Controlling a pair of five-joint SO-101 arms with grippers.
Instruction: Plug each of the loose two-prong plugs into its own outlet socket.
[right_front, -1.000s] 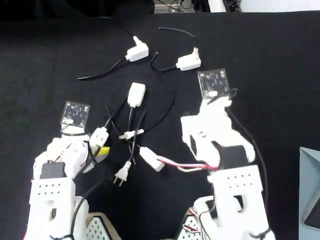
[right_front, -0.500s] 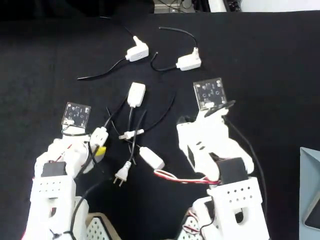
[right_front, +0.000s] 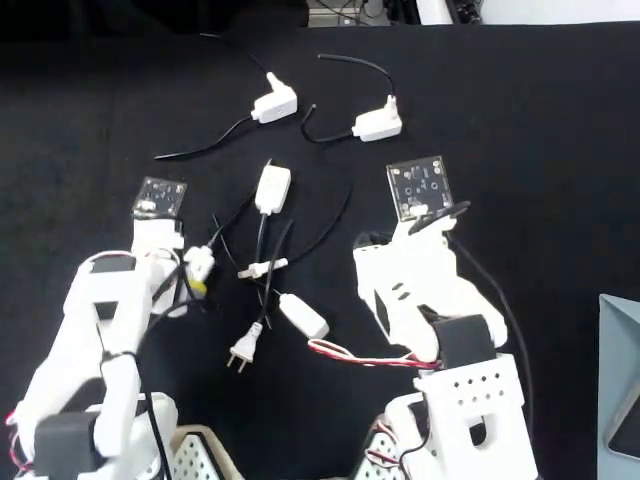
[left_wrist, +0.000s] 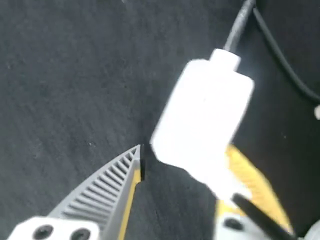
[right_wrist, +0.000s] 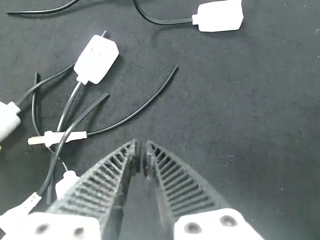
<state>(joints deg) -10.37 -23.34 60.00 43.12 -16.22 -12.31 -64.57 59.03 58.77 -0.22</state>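
**High view.** My left gripper (right_front: 198, 275), at 8 o'clock on the table (right_front: 560, 150), is closing on a white corded connector (right_front: 200, 263). I cannot tell whether its face bears prongs or slots. A slim two-prong plug (right_front: 262, 268) lies at its 3 o'clock and a socket block (right_front: 272, 187) at its 1 o'clock. Since half a second ago my left gripper (right_front: 100, 310) has dipped and turned a little. My right arm (right_front: 420, 290) has kept still.

**Left wrist view.** The connector lies between the ribbed finger (left_wrist: 112, 185) and the yellow-padded finger (left_wrist: 250, 182), whose tip is hidden beneath it. Its cord (left_wrist: 239, 22) is cut off at the frame edge.

**Right wrist view.** My right gripper (right_wrist: 140, 149) has its fingers all but touching, with nothing between them. Beyond it lie the socket block, the slim plug and an angled plug (right_wrist: 220, 16). An oblong connector (right_wrist: 65, 184) is half hidden behind one finger.
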